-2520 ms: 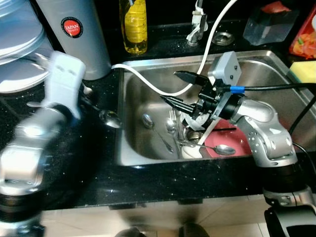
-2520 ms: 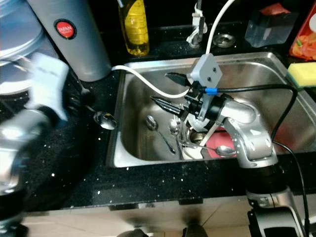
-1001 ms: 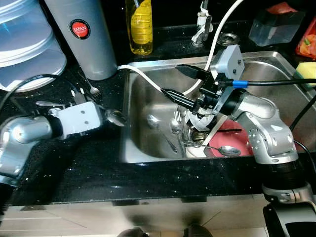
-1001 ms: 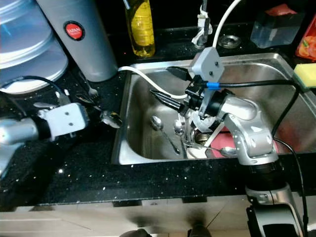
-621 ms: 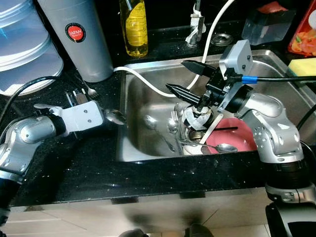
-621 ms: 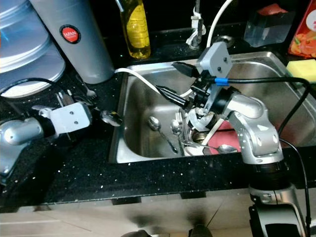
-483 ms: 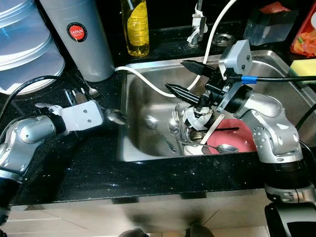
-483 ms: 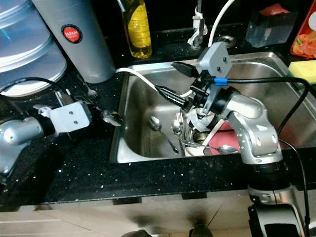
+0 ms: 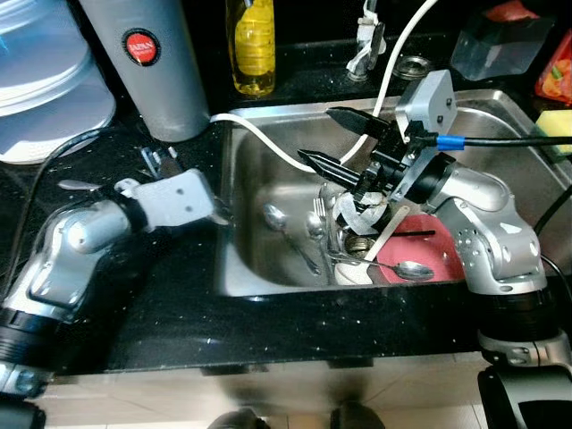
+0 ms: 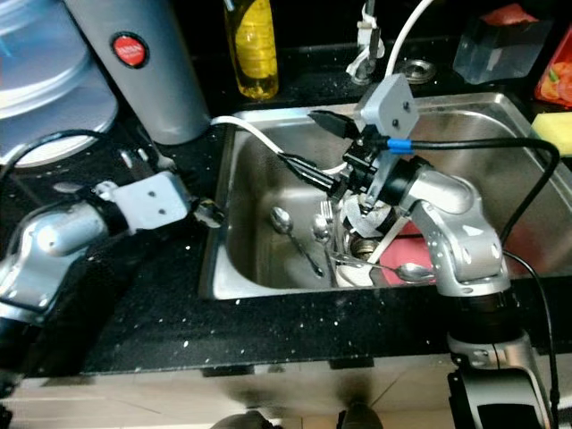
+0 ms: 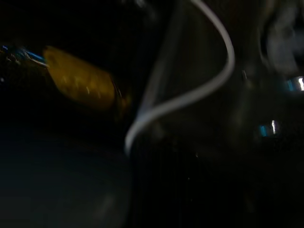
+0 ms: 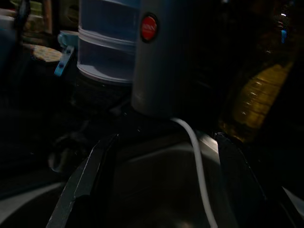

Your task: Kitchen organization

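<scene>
My right gripper (image 9: 315,134) hangs open over the steel sink (image 9: 268,268), its two black fingers wide apart above the dishes; its fingertips (image 12: 111,138) hold nothing. In the sink lie spoons (image 9: 273,215), a fork (image 9: 315,214), a white cup (image 9: 353,273) and a red plate (image 9: 440,256) with a spoon (image 9: 407,268) on it. My left arm's wrist housing (image 9: 175,198) is above the black counter at the sink's left rim. It covers the spot where a spoon lay. The left wrist view is dark and blurred.
A white hose (image 9: 268,143) curves from the counter across the sink. A grey thermos (image 9: 143,63), a yellow soap bottle (image 9: 253,45) and stacked clear containers (image 9: 45,80) stand behind. Forks (image 9: 154,161) lie on the counter. Faucet (image 9: 362,45) and sponge (image 9: 559,121) at the back right.
My left arm has pushed right toward the sink rim and now hides the counter spoon. The right gripper has stayed open in about the same place.
</scene>
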`<state>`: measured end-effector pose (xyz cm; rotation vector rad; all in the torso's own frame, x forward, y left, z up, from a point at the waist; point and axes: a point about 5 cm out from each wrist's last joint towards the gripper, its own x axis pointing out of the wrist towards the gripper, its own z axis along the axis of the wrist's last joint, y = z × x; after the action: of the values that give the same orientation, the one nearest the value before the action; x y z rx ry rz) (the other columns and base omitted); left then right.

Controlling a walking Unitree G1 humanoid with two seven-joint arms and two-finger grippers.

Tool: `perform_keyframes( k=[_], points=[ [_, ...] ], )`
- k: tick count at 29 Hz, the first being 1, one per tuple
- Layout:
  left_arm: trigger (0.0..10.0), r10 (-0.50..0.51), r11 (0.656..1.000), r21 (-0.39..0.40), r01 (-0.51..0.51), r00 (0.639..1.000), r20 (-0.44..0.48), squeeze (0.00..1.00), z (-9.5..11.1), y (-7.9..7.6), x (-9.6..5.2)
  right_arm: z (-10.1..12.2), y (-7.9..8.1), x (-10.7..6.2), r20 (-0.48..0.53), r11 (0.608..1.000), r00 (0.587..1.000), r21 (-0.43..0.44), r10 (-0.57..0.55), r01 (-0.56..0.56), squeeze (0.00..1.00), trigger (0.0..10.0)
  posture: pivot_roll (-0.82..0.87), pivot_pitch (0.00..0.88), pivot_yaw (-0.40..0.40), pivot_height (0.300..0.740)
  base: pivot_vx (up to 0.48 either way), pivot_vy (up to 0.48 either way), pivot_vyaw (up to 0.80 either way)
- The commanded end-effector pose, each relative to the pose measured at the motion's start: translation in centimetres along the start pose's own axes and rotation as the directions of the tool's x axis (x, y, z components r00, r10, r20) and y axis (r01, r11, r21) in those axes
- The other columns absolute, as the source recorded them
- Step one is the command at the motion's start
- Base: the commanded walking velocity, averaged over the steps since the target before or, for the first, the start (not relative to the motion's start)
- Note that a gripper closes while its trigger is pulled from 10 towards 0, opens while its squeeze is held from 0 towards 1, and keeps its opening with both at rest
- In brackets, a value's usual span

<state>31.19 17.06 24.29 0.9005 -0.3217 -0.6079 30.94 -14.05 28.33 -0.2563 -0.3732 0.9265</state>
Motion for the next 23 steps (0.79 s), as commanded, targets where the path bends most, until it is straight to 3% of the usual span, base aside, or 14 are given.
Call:
perform_keyframes(
  k=[1,2,4,5,6,7,8,10,12,17,19,20,22,23],
  points=[
    [3.6,0.020,0.999,-0.049,-0.020,1.000,0.008,0.00,0.3,0.1,0.0,0.3,0.1,0.1,0.009,1.000,1.000,-0.003,0.006,-0.006,0.00,10.0,-0.05,0.103,0.077,0.740,0.000,0.000,0.00],
    [10.0,0.112,0.982,-0.153,-0.112,0.994,-0.010,0.00,0.7,1.4,0.1,0.4,0.1,0.2,0.010,1.000,1.000,-0.004,0.003,-0.003,0.00,10.0,-0.05,0.102,0.080,0.740,0.000,0.000,0.00],
    [10.0,0.112,0.982,-0.153,-0.112,0.994,-0.010,0.00,0.7,1.4,0.1,0.4,0.1,0.2,0.010,1.000,1.000,-0.004,0.003,-0.003,0.00,10.0,-0.05,0.102,0.080,0.740,0.000,0.000,0.00],
    [10.0,0.166,0.963,-0.211,-0.169,0.986,-0.033,0.00,0.8,2.2,0.1,0.4,0.1,0.1,0.011,1.000,1.000,-0.005,0.000,0.000,0.00,10.0,-0.05,0.102,0.080,0.740,0.000,0.000,0.00],
    [10.0,0.275,0.878,-0.372,-0.301,0.954,-0.123,0.00,0.8,3.9,-0.2,0.5,0.0,0.0,0.010,1.000,1.000,-0.007,-0.008,0.008,0.00,10.0,-0.05,0.100,0.081,0.740,0.000,0.000,0.00],
    [10.0,0.295,0.847,-0.416,-0.330,0.944,-0.149,0.00,0.8,4.2,-0.3,0.5,0.0,0.0,0.010,1.000,1.000,-0.007,-0.011,0.011,0.00,10.0,-0.05,0.100,0.081,0.740,0.000,0.000,0.00],
    [10.0,0.295,0.847,-0.416,-0.330,0.944,-0.149,0.00,0.8,4.2,-0.3,0.5,0.0,0.0,0.010,1.000,1.000,-0.007,-0.011,0.011,0.00,10.0,-0.05,0.100,0.081,0.740,0.000,0.000,0.00],
    [10.0,0.307,0.719,-0.581,-0.381,0.925,-0.226,0.00,0.5,4.4,-0.7,0.5,-0.1,0.0,0.014,1.000,1.000,-0.008,-0.025,0.025,0.00,10.0,-0.04,0.098,0.089,0.740,0.000,0.000,0.00],
    [10.0,0.301,0.594,-0.669,-0.447,0.894,-0.330,0.00,0.1,3.7,-1.1,0.6,-0.1,0.0,0.024,0.999,0.999,-0.008,-0.045,0.045,0.00,10.0,-0.04,0.094,0.090,0.740,0.000,0.000,0.00],
    [10.0,0.311,0.562,-0.623,-0.545,0.837,-0.451,0.00,-0.7,2.6,-1.8,0.6,-0.3,0.0,0.032,0.997,0.997,-0.008,-0.071,0.072,0.00,10.0,-0.04,0.090,0.087,0.740,0.000,0.000,0.00],
    [10.0,0.311,0.562,-0.623,-0.545,0.837,-0.451,0.00,-0.7,2.6,-1.8,0.6,-0.3,0.0,0.032,0.997,0.997,-0.008,-0.071,0.072,0.00,10.0,-0.04,0.090,0.087,0.740,0.000,0.000,0.00],
    [10.0,0.325,0.565,-0.569,-0.598,0.795,-0.512,1.00,-1.8,2.4,-2.5,0.7,-0.5,0.0,0.034,0.996,0.996,-0.010,-0.086,0.087,0.00,10.0,-0.05,0.088,0.088,0.740,0.000,0.000,0.00],
    [10.0,0.346,0.570,-0.474,-0.672,0.718,-0.604,1.00,-3.4,2.2,-3.8,0.9,-1.0,0.0,0.042,0.993,0.992,-0.010,-0.117,0.118,0.00,10.0,-0.05,0.087,0.086,0.740,0.000,0.000,0.00],
    [10.0,0.346,0.570,-0.474,-0.672,0.718,-0.604,1.00,-3.4,2.2,-3.8,0.9,-1.0,0.0,0.042,0.993,0.992,-0.010,-0.117,0.118,0.00,10.0,-0.05,0.087,0.086,0.740,0.000,0.000,0.00]
  ],
)
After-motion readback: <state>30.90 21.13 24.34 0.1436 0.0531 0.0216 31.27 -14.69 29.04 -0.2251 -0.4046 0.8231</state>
